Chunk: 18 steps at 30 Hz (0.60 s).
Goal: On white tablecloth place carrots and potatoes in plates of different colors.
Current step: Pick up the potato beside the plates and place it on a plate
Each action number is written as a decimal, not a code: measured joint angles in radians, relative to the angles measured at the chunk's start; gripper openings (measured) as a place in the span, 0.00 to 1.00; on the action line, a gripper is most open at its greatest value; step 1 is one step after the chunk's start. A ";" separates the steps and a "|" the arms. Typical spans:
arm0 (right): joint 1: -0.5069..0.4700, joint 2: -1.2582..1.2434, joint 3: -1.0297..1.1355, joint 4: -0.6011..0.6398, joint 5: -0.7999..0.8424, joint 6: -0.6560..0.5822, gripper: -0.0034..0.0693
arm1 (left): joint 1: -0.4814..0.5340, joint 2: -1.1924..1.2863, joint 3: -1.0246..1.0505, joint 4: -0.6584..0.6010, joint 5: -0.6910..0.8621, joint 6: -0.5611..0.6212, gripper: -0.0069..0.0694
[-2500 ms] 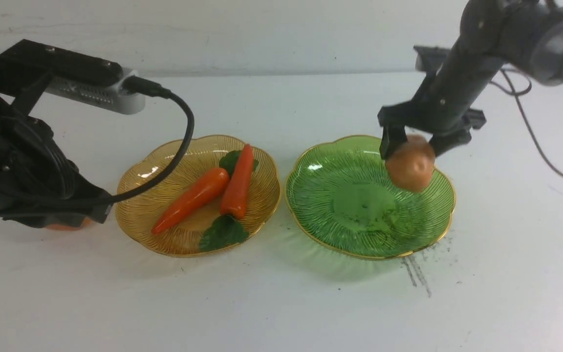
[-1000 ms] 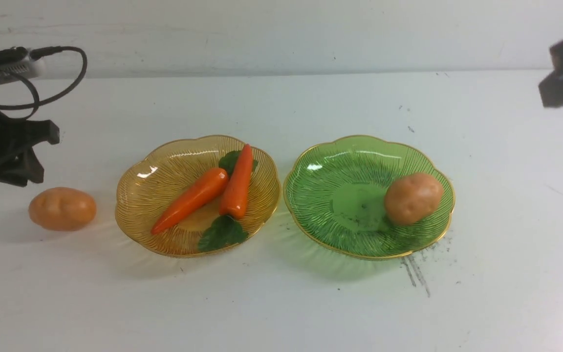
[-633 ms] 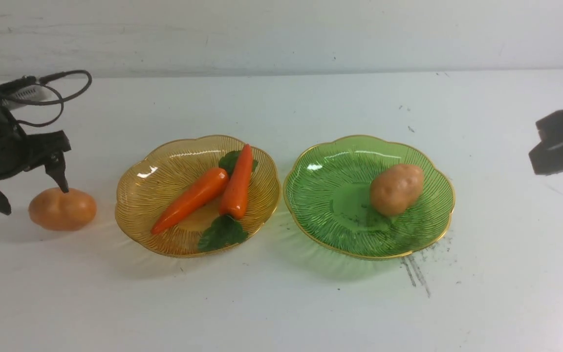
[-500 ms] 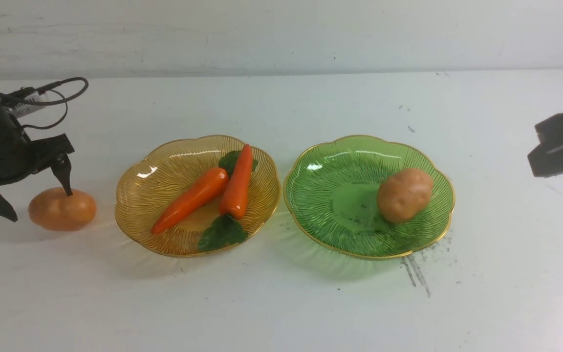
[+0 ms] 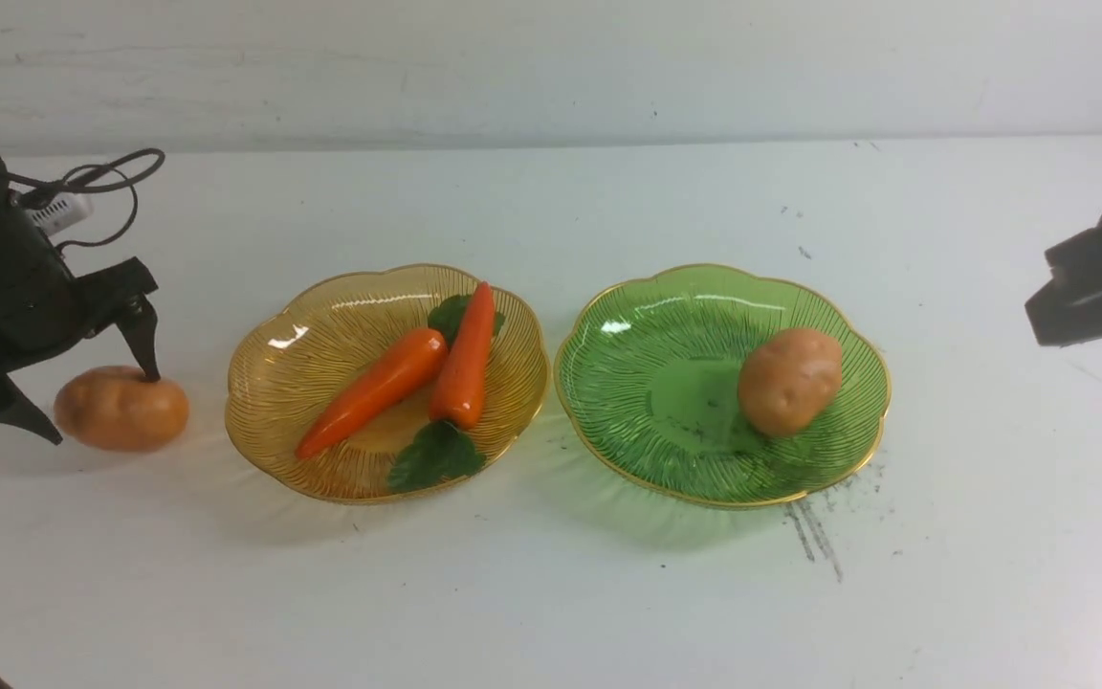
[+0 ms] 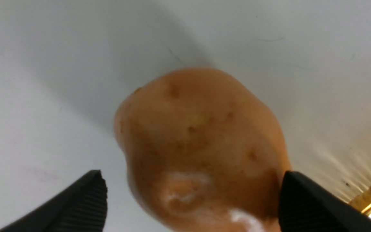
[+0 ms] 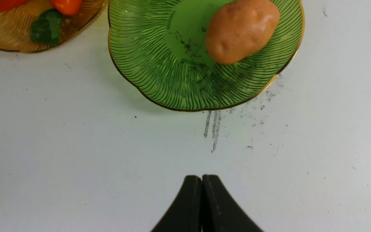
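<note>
Front view: left gripper spread wide astride loose potato on white tablecloth, just left of amber plate | right gripper shut, empty | step: grasping last potato | next: close jaws, lift, carry beyond amber plate to green plate

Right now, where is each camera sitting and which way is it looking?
Front view: between the arms, facing forward at the amber plate and green plate; shows left gripper and right gripper.
Left wrist view: on the left arm, facing down at the loose potato; shows the open left gripper.
Right wrist view: on the right arm, facing down at the plated potato; shows the shut right gripper.
Shared: front and right wrist views both show the green plate.
</note>
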 joint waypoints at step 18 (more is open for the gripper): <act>0.000 0.000 0.000 0.000 0.000 -0.028 0.03 | -0.001 0.059 -0.126 0.017 0.070 0.134 0.85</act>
